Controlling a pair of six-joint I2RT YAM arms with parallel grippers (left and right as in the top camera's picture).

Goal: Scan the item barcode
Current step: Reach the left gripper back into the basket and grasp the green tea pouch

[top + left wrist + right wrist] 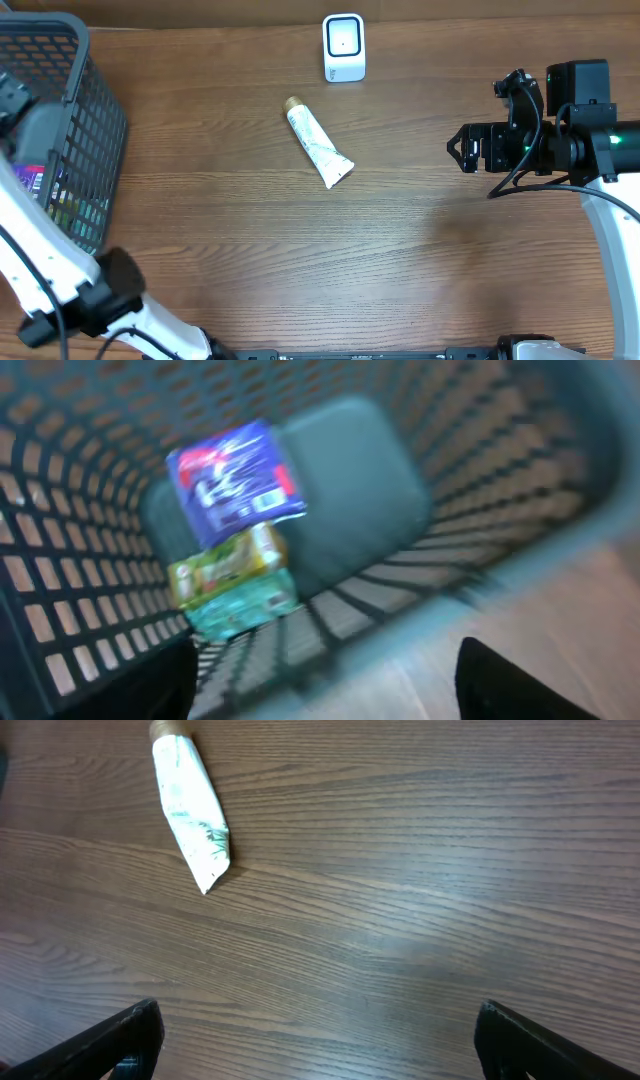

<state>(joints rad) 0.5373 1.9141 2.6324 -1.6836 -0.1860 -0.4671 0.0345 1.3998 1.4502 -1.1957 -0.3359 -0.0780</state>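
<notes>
Tube (318, 145) w/ green print, text illegible, nr scanner (344, 47)

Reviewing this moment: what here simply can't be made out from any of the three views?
- Tube: no barcode shows in the overhead or right wrist views. The print is too small to read and the underside is hidden.
- Packets in the basket: the left wrist view is blurred, so the labels are unreadable. In the overhead view the mesh wall mostly screens them.
- Scanner: too small in the overhead view to tell whether it is on.
</notes>
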